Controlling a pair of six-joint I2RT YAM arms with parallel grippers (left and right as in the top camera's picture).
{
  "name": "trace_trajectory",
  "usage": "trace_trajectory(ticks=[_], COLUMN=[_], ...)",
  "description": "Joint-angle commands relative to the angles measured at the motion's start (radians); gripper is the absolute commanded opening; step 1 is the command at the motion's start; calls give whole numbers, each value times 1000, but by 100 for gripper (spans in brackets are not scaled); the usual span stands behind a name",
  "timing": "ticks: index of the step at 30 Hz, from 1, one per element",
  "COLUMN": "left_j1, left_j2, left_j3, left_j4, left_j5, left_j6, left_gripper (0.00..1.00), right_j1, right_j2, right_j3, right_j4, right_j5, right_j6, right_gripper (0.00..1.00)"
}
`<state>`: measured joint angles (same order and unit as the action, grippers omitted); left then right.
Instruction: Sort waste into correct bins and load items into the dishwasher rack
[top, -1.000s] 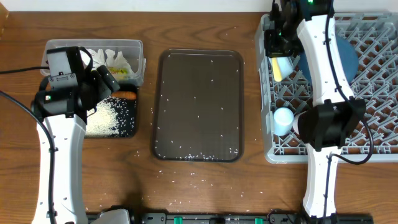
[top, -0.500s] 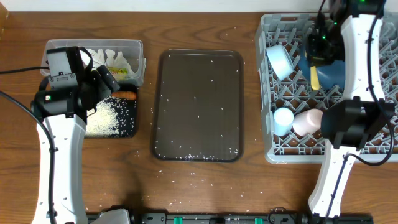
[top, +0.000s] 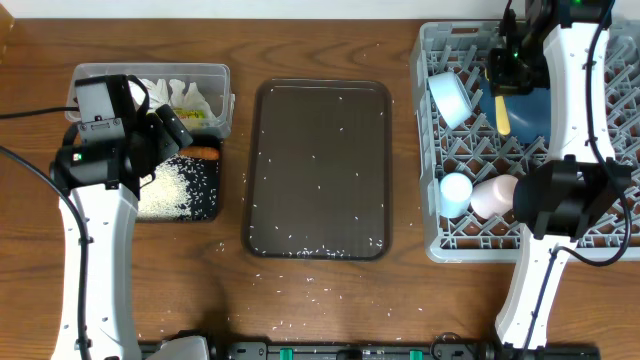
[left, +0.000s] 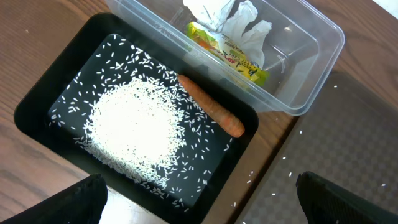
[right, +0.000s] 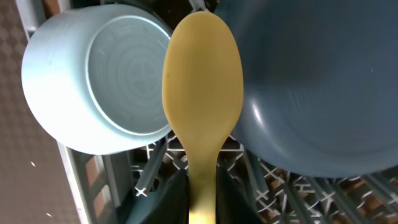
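Note:
My right gripper is shut on the yellow spoon and holds it over the grey dishwasher rack, between the white bowl and the dark-blue bowl. The spoon points bowl-down in the overhead view. The blue cup and pink cup sit in the rack's front. My left gripper is open over the black tray, which holds rice and the orange stick. The clear tub holds white tissue and the yellow-green wrapper.
A dark brown serving tray lies mid-table with scattered rice grains on it. More grains lie on the wood in front of it. The right arm reaches across the rack.
My right gripper carried the spoon from the rack's left edge to the right, now between the two bowls. The white bowl came fully into view. The left arm has not moved.

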<state>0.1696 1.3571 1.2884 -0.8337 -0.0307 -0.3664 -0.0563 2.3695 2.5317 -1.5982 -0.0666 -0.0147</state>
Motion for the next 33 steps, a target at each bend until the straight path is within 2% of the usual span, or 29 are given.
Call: trace_trajectory(ticks=[1, 7, 15, 23, 28, 30, 32, 33], left_j1=[4, 4, 4, 4, 4, 4, 4, 4], left_j2=[-4, -4, -4, -4, -4, -4, -4, -4], left_j3=[-8, -8, -8, -8, -8, -8, -8, -8], left_j4=[-3, -3, -3, -3, -3, -3, -3, -3], left_j5=[-15, -15, -15, -15, -15, -15, -15, -15], left_j6=[-2, -2, -2, -2, -2, -2, -2, -2], left_gripper=[99, 99, 99, 99, 99, 99, 100, 99], right_j1=[20, 28, 35, 51, 97, 125, 154, 166], right_j2=[-18, -18, -18, -32, -133, -201, -264, -287], right_j3=[-2, -2, -2, -2, -1, -1, -2, -2], right_j4=[2, 25, 27, -10, -69, -88, -98, -93], right_j5=[-1, -2, -1, -48, -108, -107, -107, -106], right_j6=[-29, -35, -35, -36, -34, 8, 118, 154], right_gripper=[13, 12, 63, 69, 72, 79, 99, 99])
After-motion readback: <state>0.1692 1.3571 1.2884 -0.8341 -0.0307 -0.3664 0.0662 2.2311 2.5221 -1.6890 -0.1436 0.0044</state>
